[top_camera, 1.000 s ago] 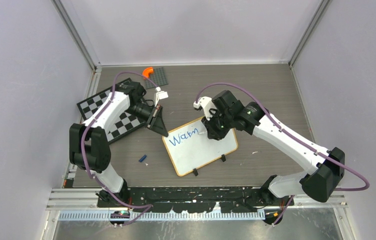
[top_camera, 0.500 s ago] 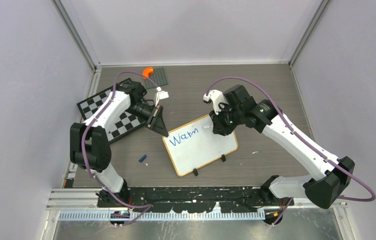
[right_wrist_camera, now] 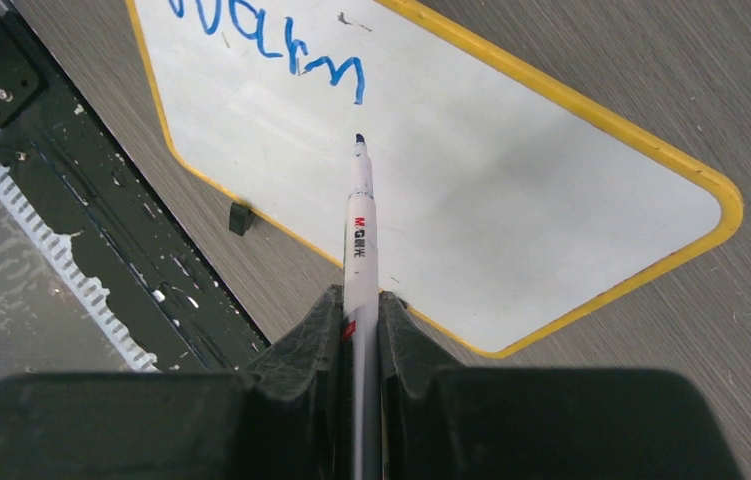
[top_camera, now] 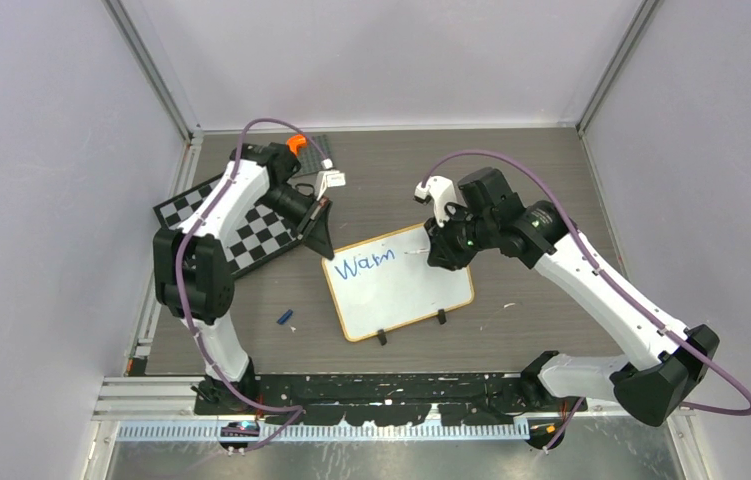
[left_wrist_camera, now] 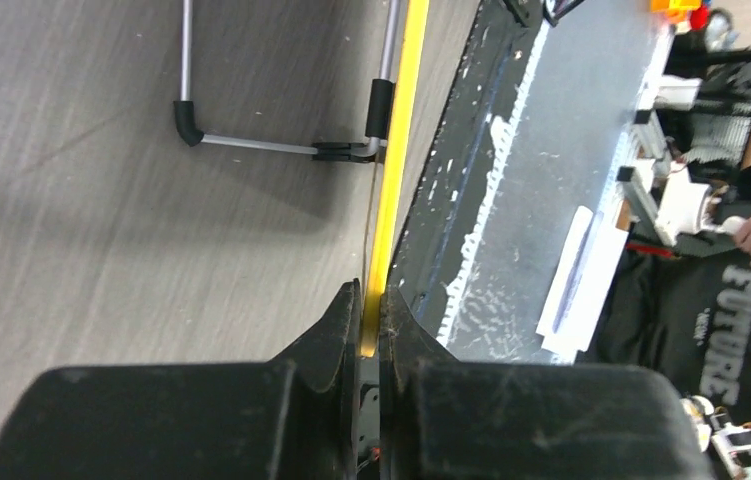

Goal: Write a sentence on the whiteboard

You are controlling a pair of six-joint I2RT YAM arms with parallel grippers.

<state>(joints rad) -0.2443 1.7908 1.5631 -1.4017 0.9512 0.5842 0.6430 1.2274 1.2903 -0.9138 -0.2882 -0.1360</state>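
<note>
The whiteboard (top_camera: 401, 290) lies tilted at the table's middle, white with a yellow rim (left_wrist_camera: 392, 170) and black feet (top_camera: 442, 318). The sentence (top_camera: 366, 265) is one blue word, "Warm" (right_wrist_camera: 271, 40), near its upper left. My left gripper (top_camera: 317, 240) is shut on the board's upper-left corner, and its jaws pinch the rim edge-on in the left wrist view (left_wrist_camera: 372, 305). My right gripper (top_camera: 443, 256) is shut on a white marker (right_wrist_camera: 361, 235). The marker's blue tip (right_wrist_camera: 359, 138) hovers just right of the word.
A black-and-white checkered board (top_camera: 251, 235) lies left of the whiteboard under the left arm. An orange piece (top_camera: 297, 143) and a dark grey plate (top_camera: 317, 155) sit at the back. A small blue cap (top_camera: 284, 317) lies near the board's lower left. A black rail (top_camera: 391, 385) runs along the near edge.
The right gripper has drawn the marker right and back from the word's end. The left arm has moved its wrist slightly back, still holding the corner, and the board shifted slightly.
</note>
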